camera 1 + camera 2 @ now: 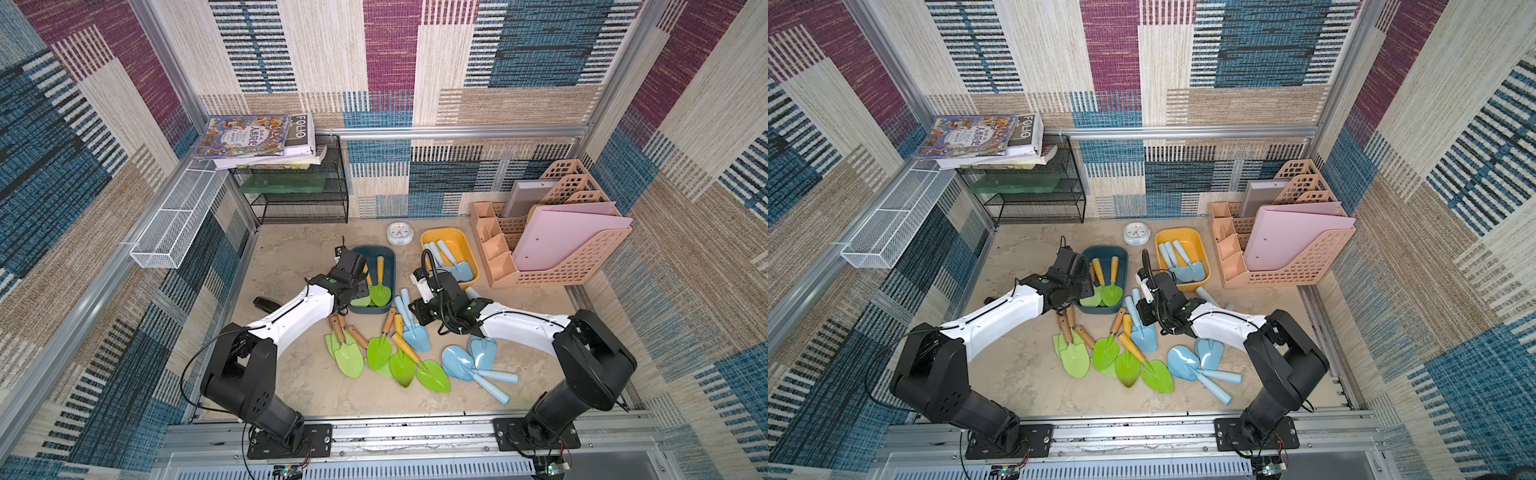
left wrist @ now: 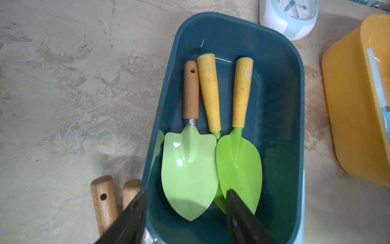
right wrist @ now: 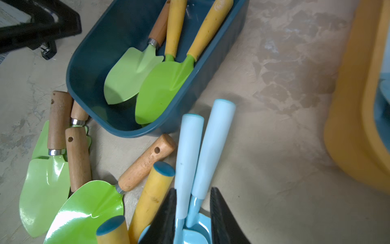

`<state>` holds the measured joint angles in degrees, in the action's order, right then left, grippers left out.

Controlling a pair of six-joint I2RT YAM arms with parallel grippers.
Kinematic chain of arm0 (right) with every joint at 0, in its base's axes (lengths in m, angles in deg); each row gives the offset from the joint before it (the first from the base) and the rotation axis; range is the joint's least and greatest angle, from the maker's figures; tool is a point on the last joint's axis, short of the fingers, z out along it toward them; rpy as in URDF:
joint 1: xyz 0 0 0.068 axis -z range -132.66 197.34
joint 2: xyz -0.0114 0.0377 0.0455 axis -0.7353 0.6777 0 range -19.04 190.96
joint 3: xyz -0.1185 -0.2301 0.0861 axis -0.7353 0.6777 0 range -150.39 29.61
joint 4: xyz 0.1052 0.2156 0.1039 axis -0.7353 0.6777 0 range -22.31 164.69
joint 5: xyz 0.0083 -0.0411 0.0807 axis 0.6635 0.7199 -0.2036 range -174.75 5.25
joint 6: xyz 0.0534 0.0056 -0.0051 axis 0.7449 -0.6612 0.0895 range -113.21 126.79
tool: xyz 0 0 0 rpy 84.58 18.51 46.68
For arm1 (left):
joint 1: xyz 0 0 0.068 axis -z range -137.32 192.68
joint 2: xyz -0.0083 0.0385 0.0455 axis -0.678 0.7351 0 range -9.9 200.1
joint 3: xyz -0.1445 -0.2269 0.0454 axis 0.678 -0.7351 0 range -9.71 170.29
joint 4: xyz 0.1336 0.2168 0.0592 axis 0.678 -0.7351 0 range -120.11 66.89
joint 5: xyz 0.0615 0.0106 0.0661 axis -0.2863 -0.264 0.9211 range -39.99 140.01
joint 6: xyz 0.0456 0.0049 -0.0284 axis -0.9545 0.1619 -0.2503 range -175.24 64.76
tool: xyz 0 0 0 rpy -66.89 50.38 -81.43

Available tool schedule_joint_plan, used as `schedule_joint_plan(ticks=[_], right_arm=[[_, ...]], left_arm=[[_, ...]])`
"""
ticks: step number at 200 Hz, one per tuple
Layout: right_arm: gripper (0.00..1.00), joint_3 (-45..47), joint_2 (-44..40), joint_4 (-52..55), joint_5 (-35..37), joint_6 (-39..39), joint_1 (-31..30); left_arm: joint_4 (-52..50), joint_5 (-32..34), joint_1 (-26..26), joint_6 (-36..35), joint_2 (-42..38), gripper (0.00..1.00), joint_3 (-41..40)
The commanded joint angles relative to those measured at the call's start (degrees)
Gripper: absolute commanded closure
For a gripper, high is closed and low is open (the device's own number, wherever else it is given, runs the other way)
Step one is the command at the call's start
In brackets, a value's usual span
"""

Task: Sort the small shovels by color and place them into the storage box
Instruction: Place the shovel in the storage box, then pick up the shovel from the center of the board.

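right now, straddling two pale blue shovels (image 3: 187,152) with the right gripper (image 3: 193,190), low on the handles, just above the blades. lying side by side and touching on the table (image 1: 299,374), handles pointing away from the robot's base and blades nearest it, long axis passing through the gap between the fingers, square to the closing direction. resting one finger against the nearer handle and keeping the other close beside the second handle; not managing to tell whether clamping or merely bracketing. probably calling next for a lift, then a carry back and to the right toward the yellow box (image 1: 443,231), sitting near this gripper and holding several pale blue shovels; plainly lying closer to the right arm than to the left. possibly risking two shovels coming up at once, or nudging the yellow-handled green shovel (image 3: 152,194) lying just beside.

meanwhile, hovering the left gripper (image 2: 186,191) over the near end of the dark teal box (image 2: 280,105), fingers apart and gripping nothing, with three green shovels (image 2: 188,169) lying lengthwise below, blades toward the gripper. leaving loose green shovels (image 1: 379,351) piled on the table between the arms, and other blue shovels (image 1: 457,363) beside the right arm.
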<state>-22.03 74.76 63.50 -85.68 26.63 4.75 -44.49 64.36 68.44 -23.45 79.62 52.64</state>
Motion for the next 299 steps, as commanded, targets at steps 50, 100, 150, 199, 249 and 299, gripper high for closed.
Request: schedule_joint_plan(ticks=[50, 100, 150, 199, 249, 299], right_arm=[[0.74, -2.33, 5.52, 0.62, -0.15, 0.78, -2.49], [0.74, -2.51, 7.93, 0.58, 0.26, 1.18, -3.53], [0.74, -2.34, 10.15, 0.93, 1.58, 1.64, -3.92], [0.74, -2.39, 11.21, 1.02, 2.59, 1.63, -3.95], [0.85, -1.98, 9.13, 1.33, 3.83, 0.96, -3.79], [0.86, -0.58, 1.87, 2.03, 4.28, 0.54, -1.61]], left_arm=[[0.08, 2.88, -0.01, -1.26, -0.17, 0.39, -0.41], [-0.02, 2.61, -0.01, -1.28, 0.09, 0.38, 0.1], [-0.35, 2.61, -0.11, -1.31, 0.17, 0.39, 0.74], [-0.74, 2.22, -0.09, -1.54, 1.13, 0.38, 1.81], [-0.4, 1.76, -0.03, -1.26, 1.83, 0.38, 1.78], [0.25, 1.03, -0.11, -0.88, 2.84, 0.38, 1.27]])
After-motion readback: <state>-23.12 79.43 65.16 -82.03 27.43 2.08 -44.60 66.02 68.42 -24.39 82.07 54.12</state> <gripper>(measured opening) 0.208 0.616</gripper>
